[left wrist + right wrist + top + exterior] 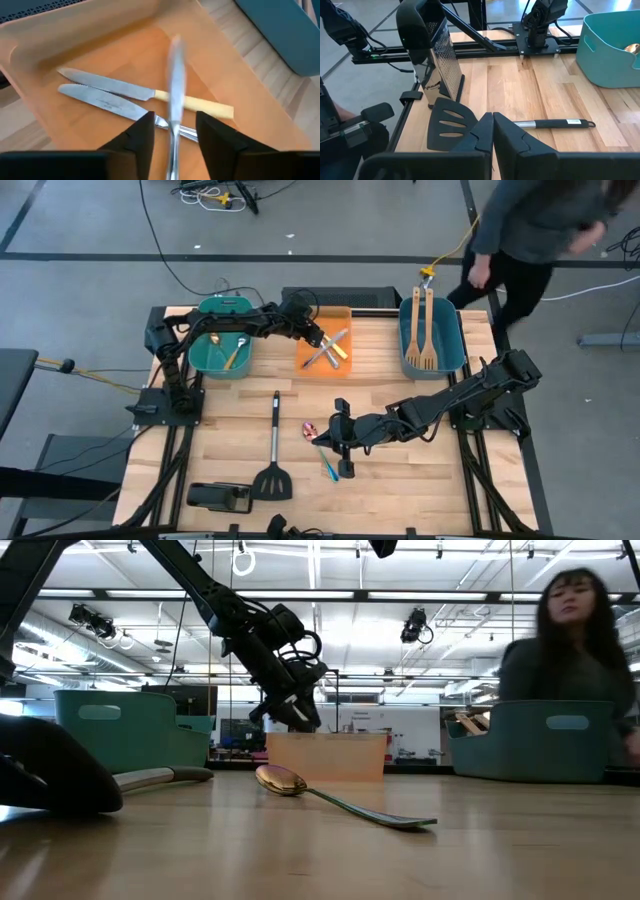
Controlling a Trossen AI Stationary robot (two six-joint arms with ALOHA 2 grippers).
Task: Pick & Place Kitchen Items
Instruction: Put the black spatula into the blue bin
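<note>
My left gripper (175,135) hangs open over the orange bin (323,345). A blurred silver utensil (175,75) shows between its spread fingers, with a gap on each side. Two knives (107,95), one with a yellow handle, lie crossed on the bin's floor. My right gripper (493,135) is shut on nothing above the table's middle (330,440). It is just right of a golden spoon (290,782) lying flat on the wood. The spoon's blue handle (328,466) lies nearer the front. A black spatula (273,455) lies on the table to the left.
A teal bin (222,350) at the far left holds golden spoons. Another teal bin (432,340) at the far right holds two wooden utensils (422,330). A metal grater (437,65) stands near the front left edge. A person (540,240) stands beyond the far right corner.
</note>
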